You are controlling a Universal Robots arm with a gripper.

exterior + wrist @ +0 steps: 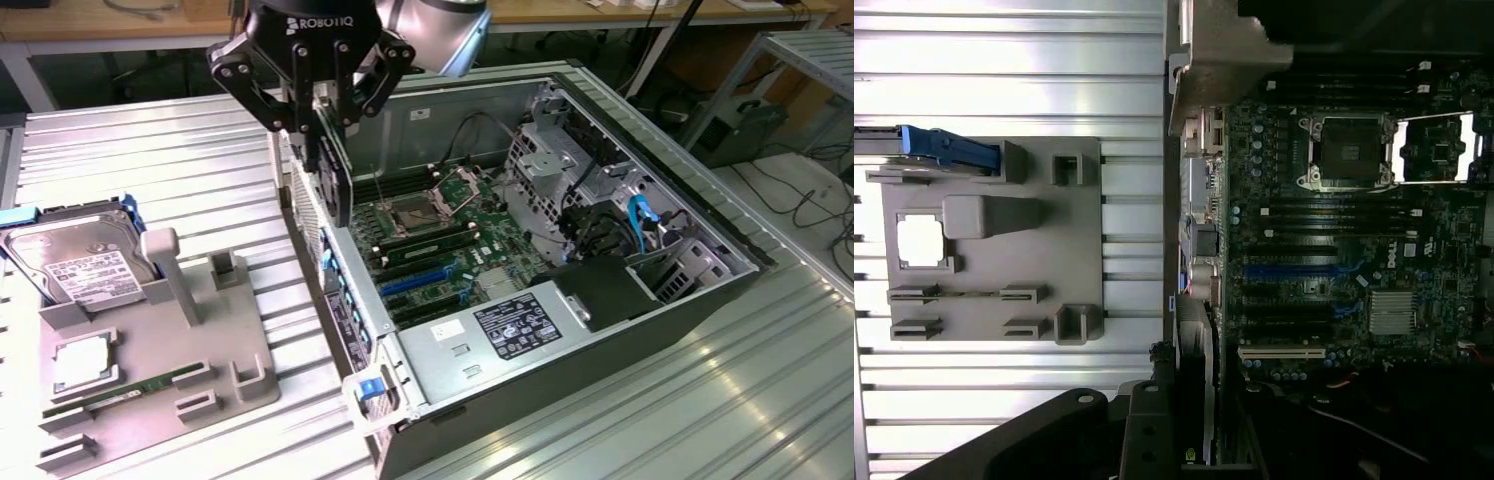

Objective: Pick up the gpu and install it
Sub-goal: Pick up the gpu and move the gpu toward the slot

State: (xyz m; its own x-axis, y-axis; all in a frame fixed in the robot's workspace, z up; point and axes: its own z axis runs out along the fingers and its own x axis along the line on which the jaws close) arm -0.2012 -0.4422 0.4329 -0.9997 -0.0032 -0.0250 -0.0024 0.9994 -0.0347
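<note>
Fingers of my gripper [330, 120] are clamped on the gpu [334, 185]. It hangs straight down from them, long axis roughly level, above the computer case [727, 265] wall. I see the blue slots [416, 282] lower, toward the exterior view's right.

Lighting: bright, even, from overhead, we note. Glare: ribbed metal table [1004, 60] washed white. Shadow: deep inside computer case [561, 420]; gpu [332, 170] reads dark.

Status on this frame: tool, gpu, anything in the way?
Copy: tool shut on gpu. Card hangs edge-down over the open case wall. Wall rim seen below.
</note>
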